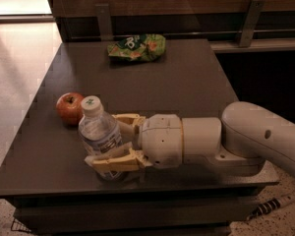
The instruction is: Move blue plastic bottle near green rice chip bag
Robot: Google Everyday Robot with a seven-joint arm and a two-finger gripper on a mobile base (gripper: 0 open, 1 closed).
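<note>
as its arm (255,132) lies level, claw (104,141) brackets blue plastic bottle (97,129).

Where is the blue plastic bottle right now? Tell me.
Camera view: the blue plastic bottle stands upright front-left on the table, just right of the red apple, between the claw's closing fingers, far from the green rice chip bag at the back.
</note>
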